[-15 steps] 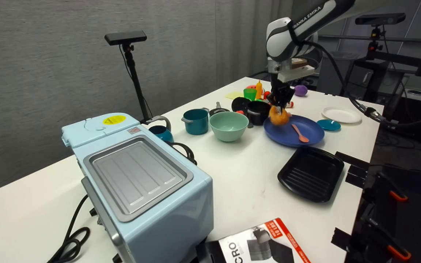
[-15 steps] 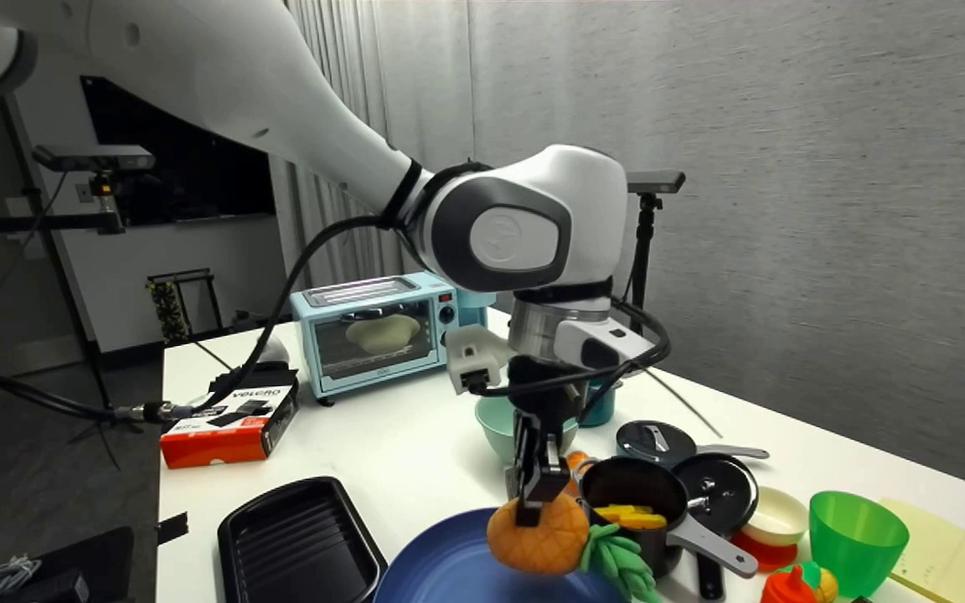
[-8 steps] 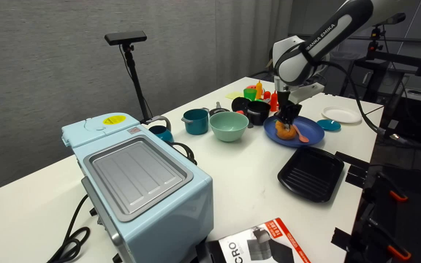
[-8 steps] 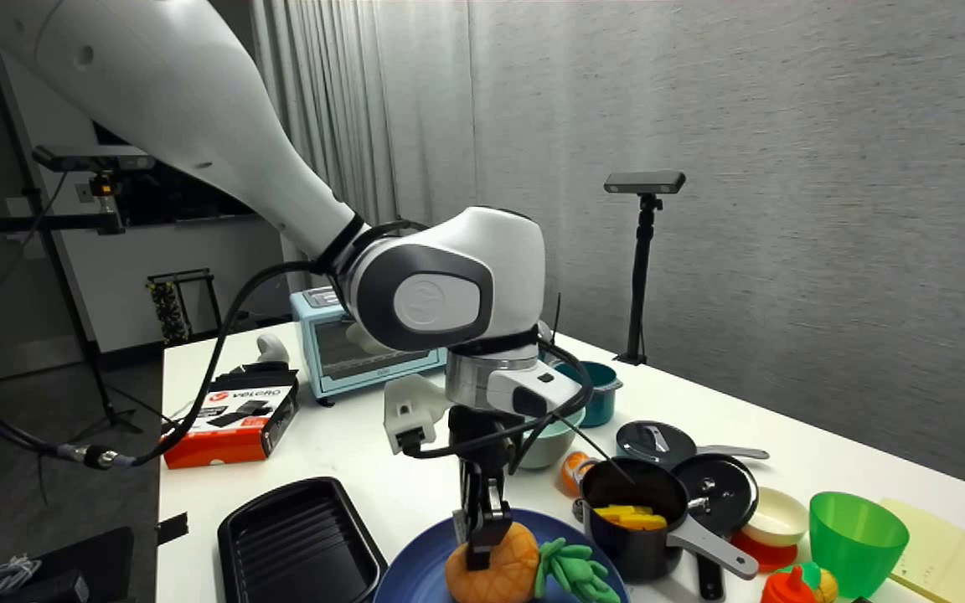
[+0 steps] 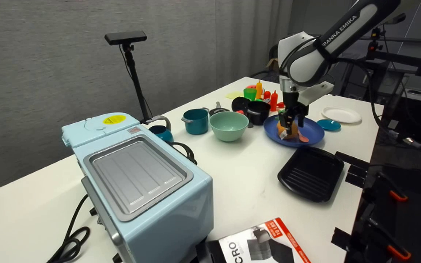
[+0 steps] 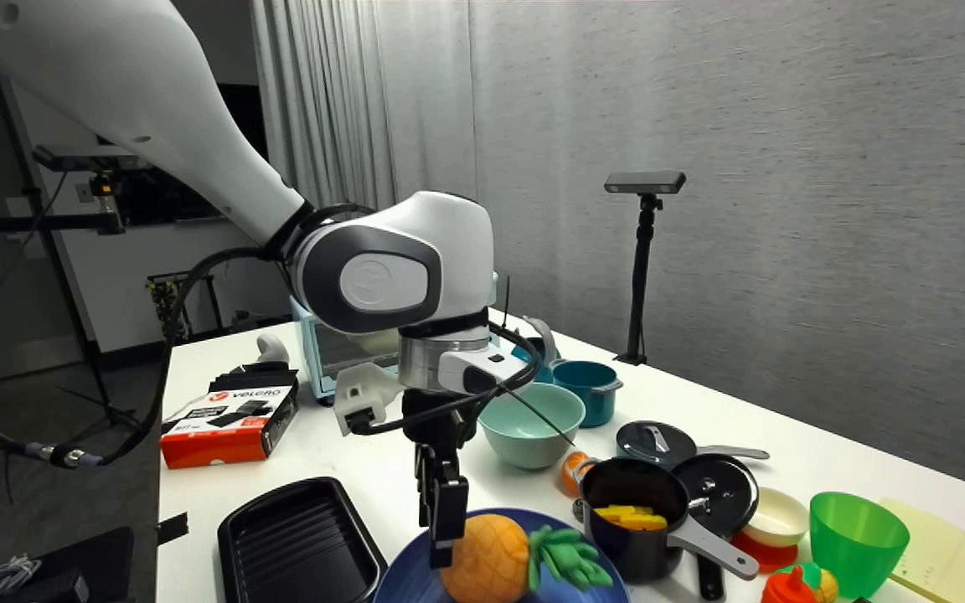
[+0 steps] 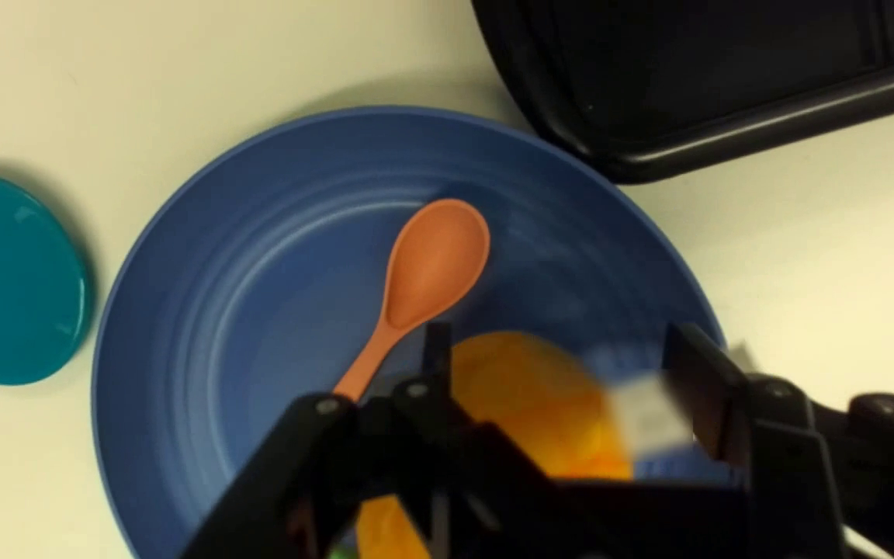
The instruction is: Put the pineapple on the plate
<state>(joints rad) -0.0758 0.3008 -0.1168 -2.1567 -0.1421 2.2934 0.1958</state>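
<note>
Both fingers [image 7: 701,380] have spread; the pineapple [image 6: 497,554] sits on the plate [image 7: 292,326].

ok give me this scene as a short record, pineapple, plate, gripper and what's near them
plate: round, blue
pineapple: on the plate, lying on its side
gripper: jaws apart, pineapple between them in the wrist view; contact unclear
spoon: on the plate, handle partly hidden
black tray: beside the plate; touching or not, cannot tell
teal disc: apart from the plate
black pot: yellow pieces inside
task: pineapple on plate, gripper not yet withdrawn
</note>
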